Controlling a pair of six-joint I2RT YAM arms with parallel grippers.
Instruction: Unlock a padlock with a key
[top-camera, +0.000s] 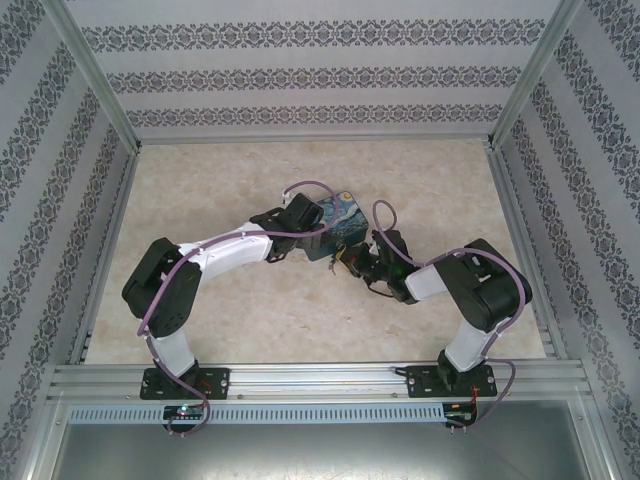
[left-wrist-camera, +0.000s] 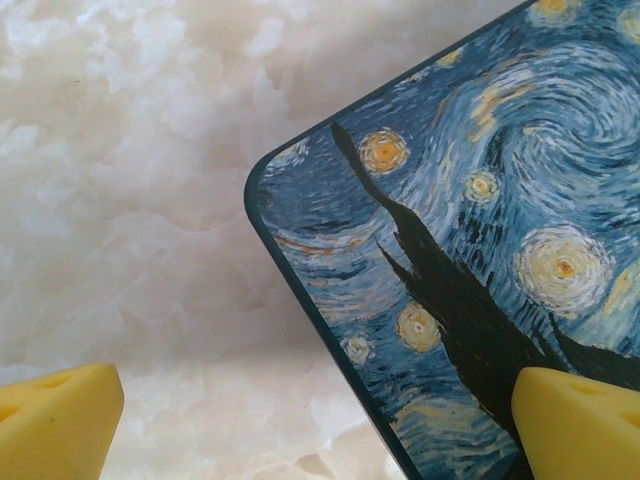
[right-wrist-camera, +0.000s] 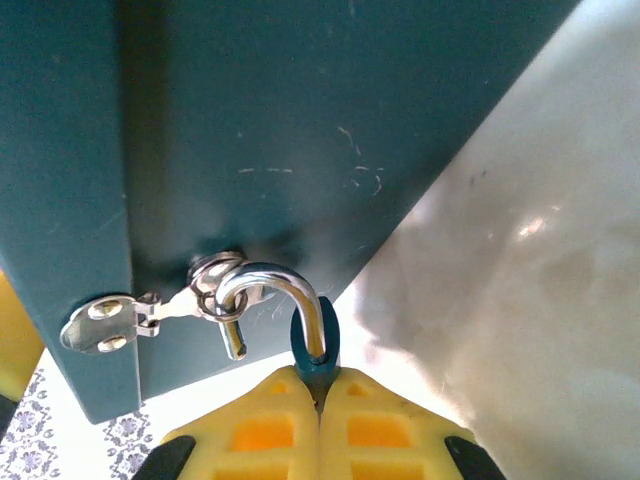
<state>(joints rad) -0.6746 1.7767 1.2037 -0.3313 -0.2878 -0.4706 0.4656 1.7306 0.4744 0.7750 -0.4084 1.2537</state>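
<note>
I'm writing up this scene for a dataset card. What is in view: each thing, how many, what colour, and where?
box: one, teal sides, blue-and-yellow swirling night-sky lid, mid-table between the grippers
hasp: one, silver, on the box's teal side
padlock: one, teal body, silver shackle hooked through the hasp's ring, one shackle leg free
table: one, pale marble pattern
walls: three, grey patterned stripes, around the table
rail: one, silver metal, along the near edge
arms: two, white and black with purple cables, bolted to the rail
left gripper: yellow fingers apart, at the lid's corner
right gripper: yellow fingers closed on the padlock's body
</note>
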